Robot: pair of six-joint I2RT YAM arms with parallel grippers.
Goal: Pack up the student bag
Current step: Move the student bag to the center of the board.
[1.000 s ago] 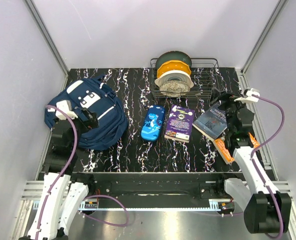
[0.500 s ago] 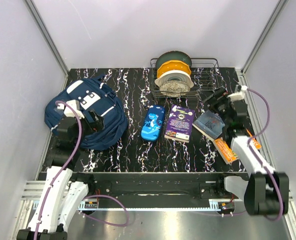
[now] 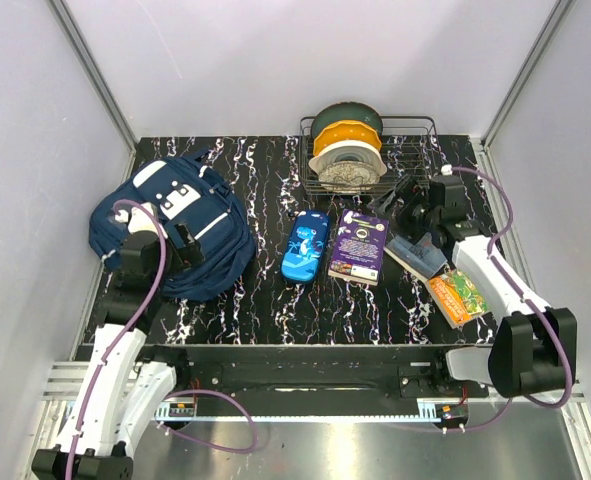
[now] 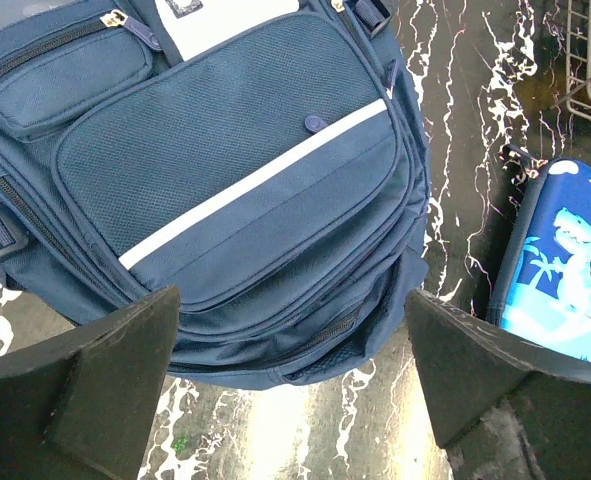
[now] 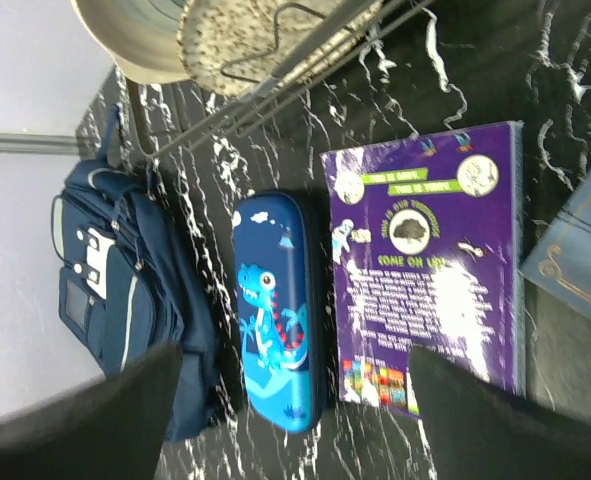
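The student bag (image 3: 210,245), a navy backpack with white patches and a thin white stripe, lies closed at the left of the table. My left gripper (image 3: 181,241) hovers over its near side, open and empty. In the left wrist view the gripper (image 4: 295,395) straddles the bag's lower edge (image 4: 235,170). My right gripper (image 3: 396,200) is open and empty, above the table between the purple book (image 3: 359,245) and the wire rack. In the right wrist view it (image 5: 295,415) looks down on the blue dinosaur pencil case (image 5: 275,310), the purple book (image 5: 430,260) and the bag (image 5: 115,290).
The pencil case (image 3: 306,246) lies mid-table. A dark grey-blue book (image 3: 422,252) and an orange book (image 3: 457,297) lie at the right. A wire rack (image 3: 411,135) with plates and bowls stands at the back. White walls enclose the table.
My right arm has swung left and back, from over the dark book to near the purple book and rack. My left gripper has barely shifted over the bag.
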